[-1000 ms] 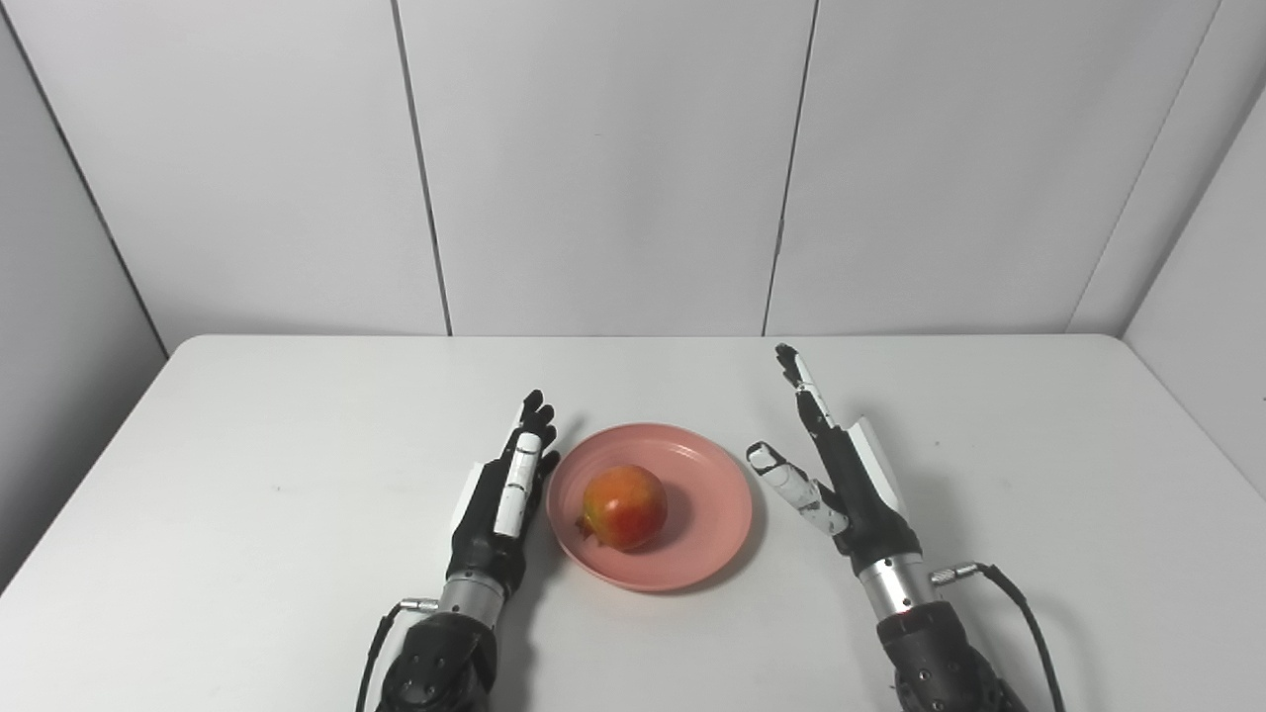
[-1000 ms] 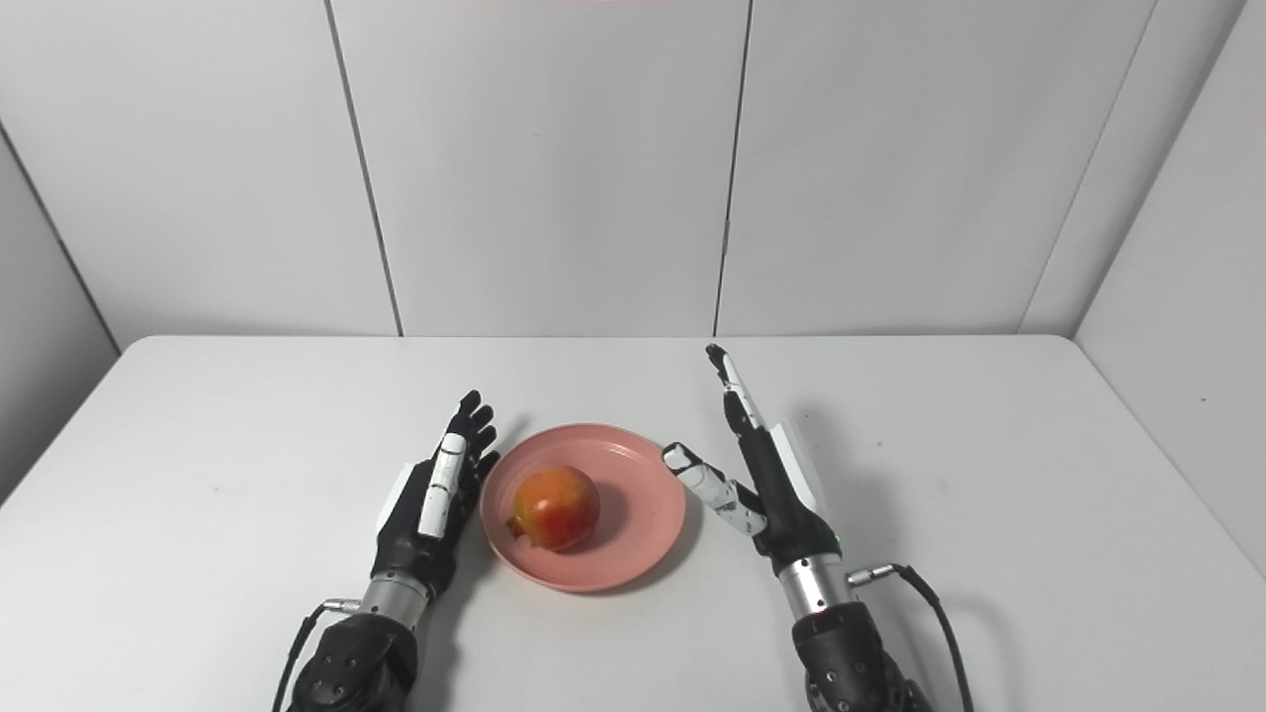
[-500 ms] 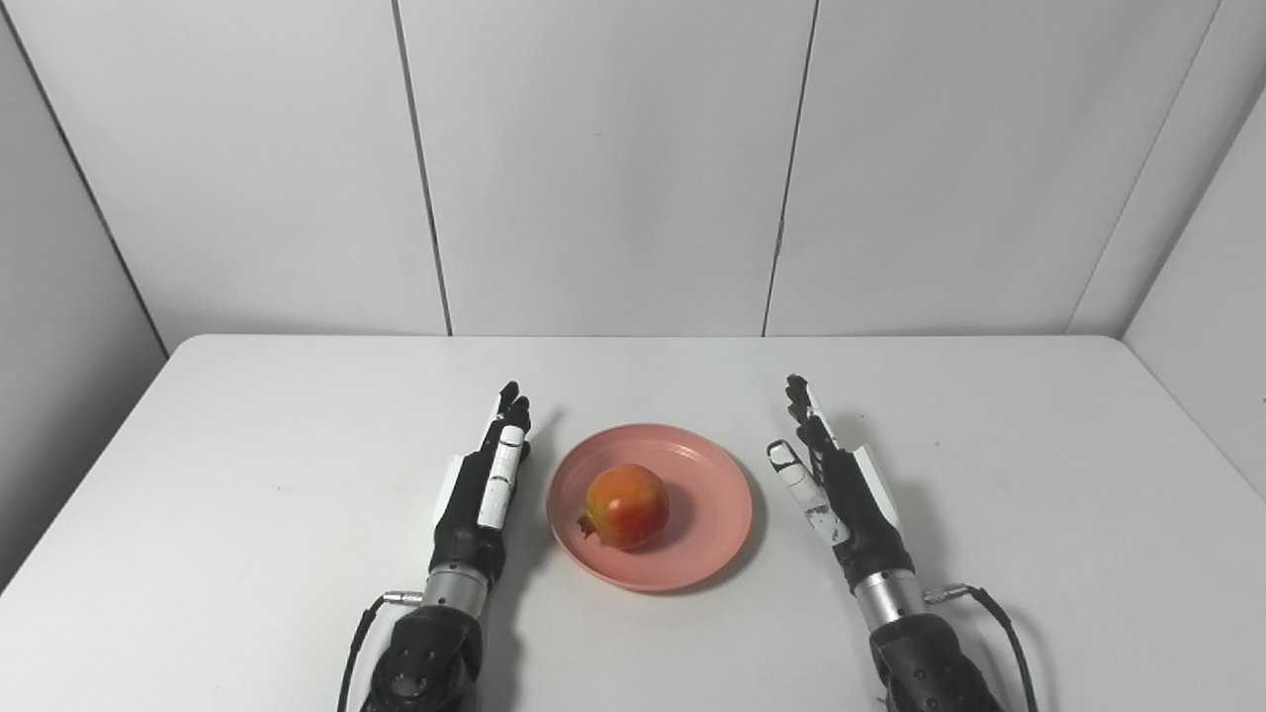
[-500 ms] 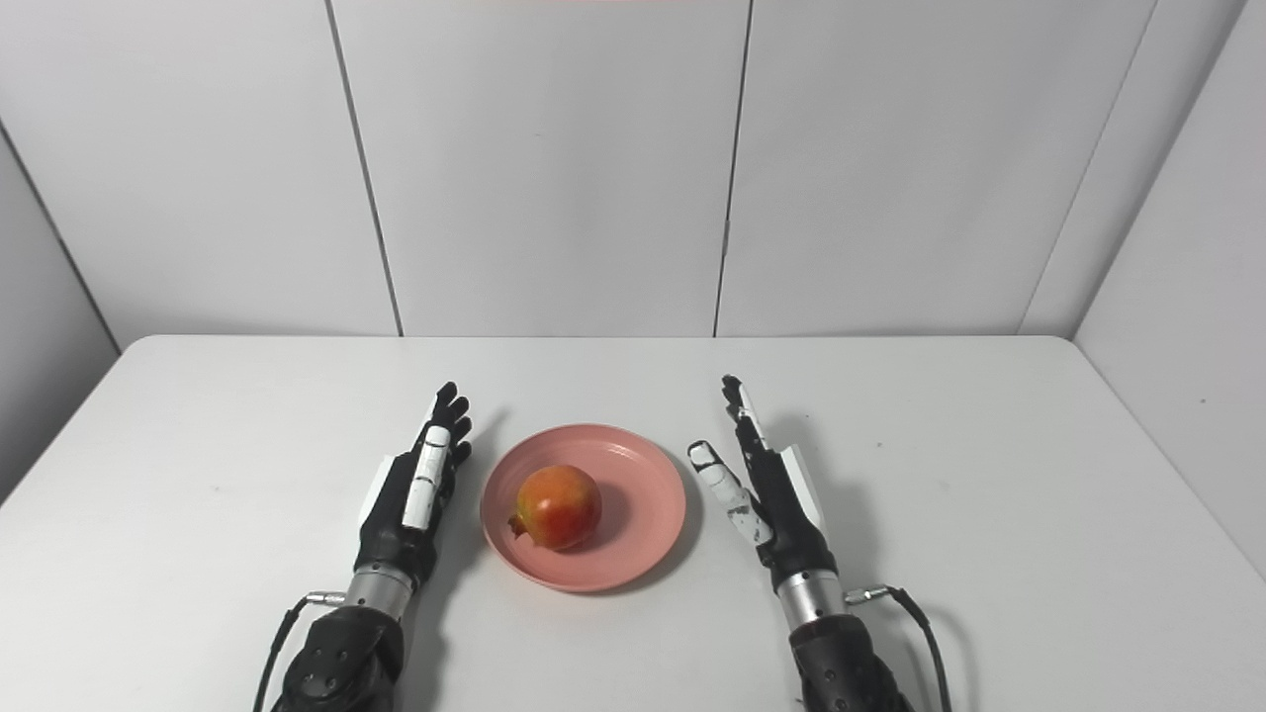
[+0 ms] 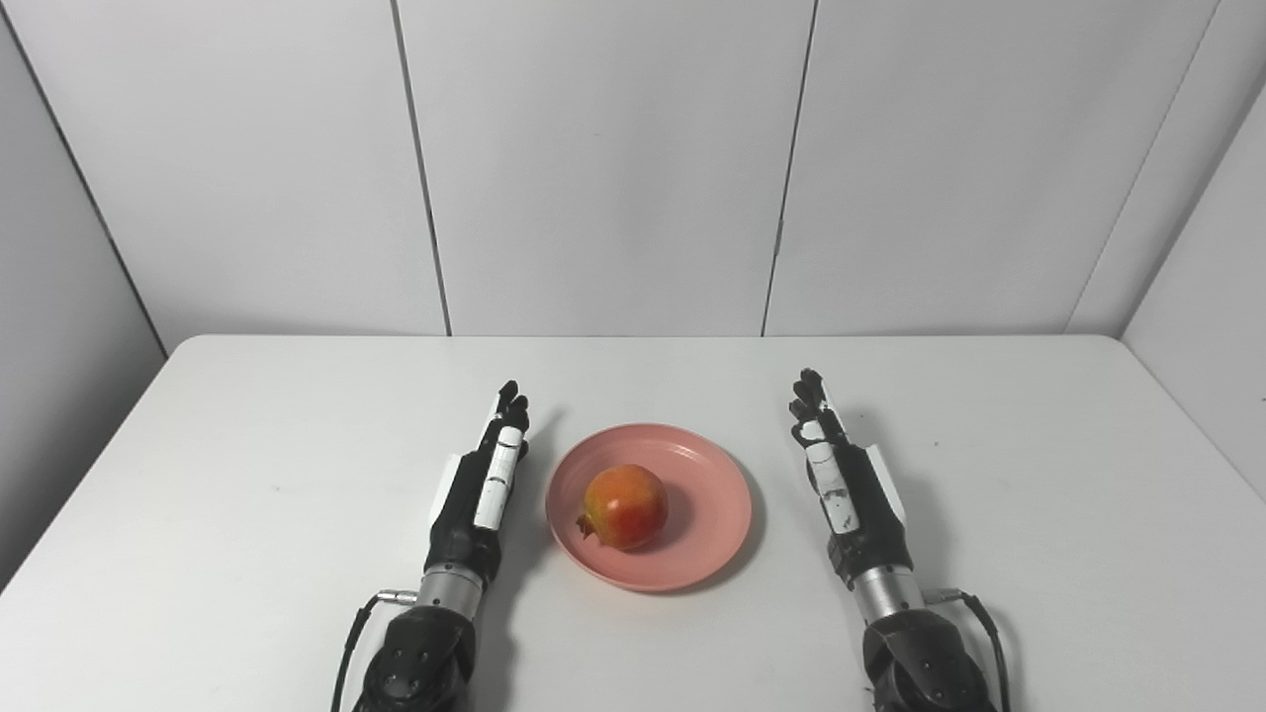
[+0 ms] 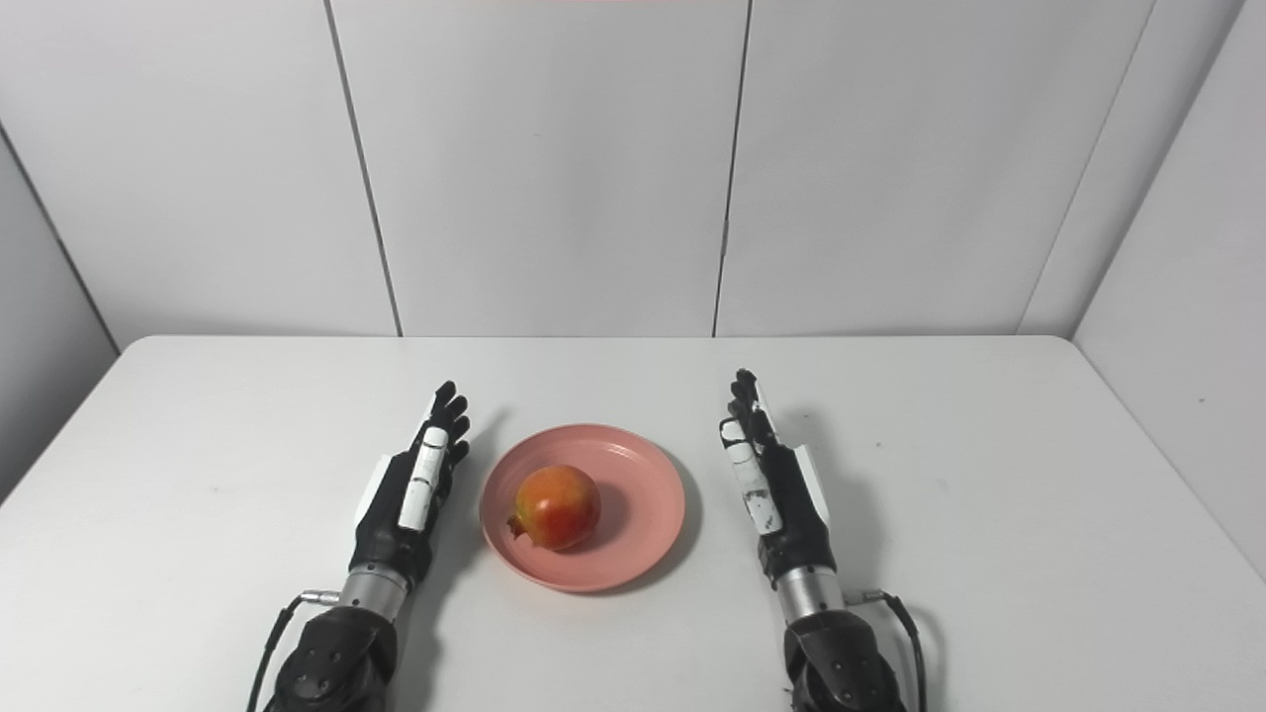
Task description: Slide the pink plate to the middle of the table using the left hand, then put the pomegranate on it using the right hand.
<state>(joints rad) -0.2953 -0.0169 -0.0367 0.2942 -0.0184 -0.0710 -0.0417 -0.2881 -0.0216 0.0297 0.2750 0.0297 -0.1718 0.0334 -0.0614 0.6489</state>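
The pink plate (image 5: 710, 514) lies near the middle of the white table, toward its front. A red-orange pomegranate (image 5: 624, 506) rests on the plate, a little left of its centre. My left hand (image 5: 482, 487) stands on its edge just left of the plate, fingers straight, holding nothing and clear of the rim. My right hand (image 5: 847, 486) sits to the right of the plate, a small gap away, fingers extended and empty. The same layout shows in the right eye view, with the plate (image 6: 643, 514) between the left hand (image 6: 408, 494) and the right hand (image 6: 771, 485).
The white table (image 5: 247, 475) ends at grey wall panels at the back and on both sides. Thin cables trail from both wrists near the front edge.
Both hands have drawn back from the plate. The right hand lowered and its thumb folded in beside the fingers. Plate and pomegranate have stayed put.
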